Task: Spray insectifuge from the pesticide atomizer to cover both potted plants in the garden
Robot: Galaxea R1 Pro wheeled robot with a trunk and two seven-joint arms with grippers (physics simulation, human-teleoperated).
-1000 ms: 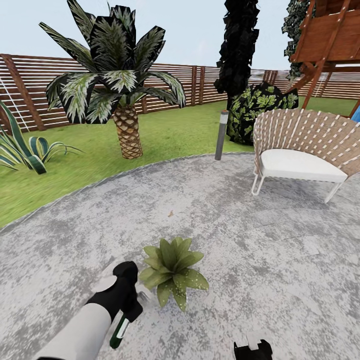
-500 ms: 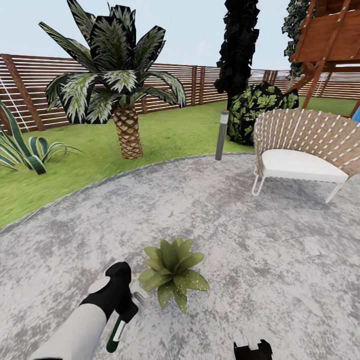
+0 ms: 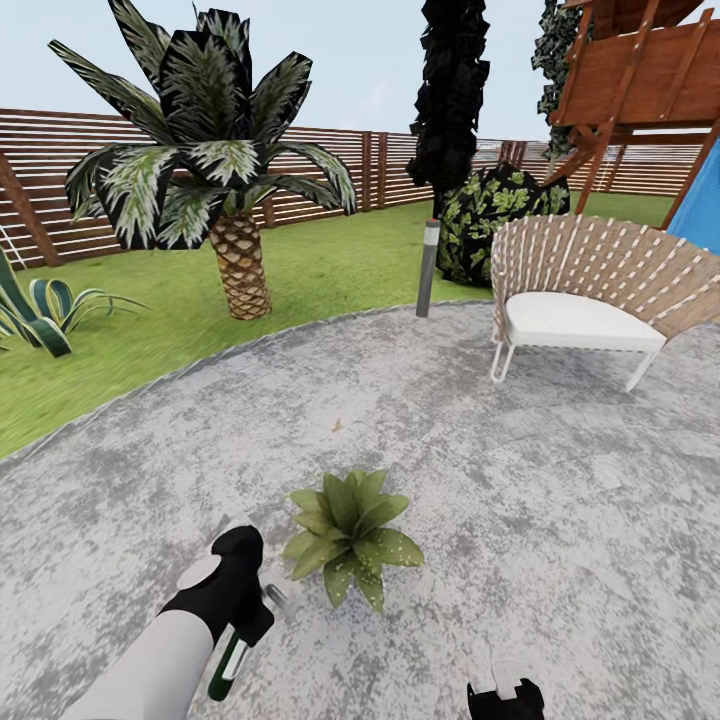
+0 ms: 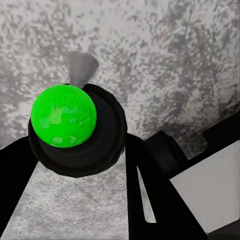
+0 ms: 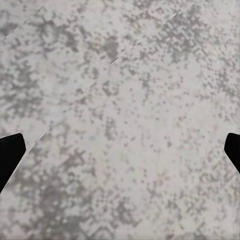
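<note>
The left tool (image 3: 243,612) is gripping the pesticide atomizer (image 3: 226,668), which is hanging low over the patio (image 3: 520,470) at about 8 o'clock from the potted plant (image 3: 350,535), just beside its leaves. The right tool (image 3: 505,692) is idling with its fingers spread wide over bare stone. To spray well, the nozzle probably needs turning toward the rosette and sweeping across every leaf; the second plant is not showing here.
</note>
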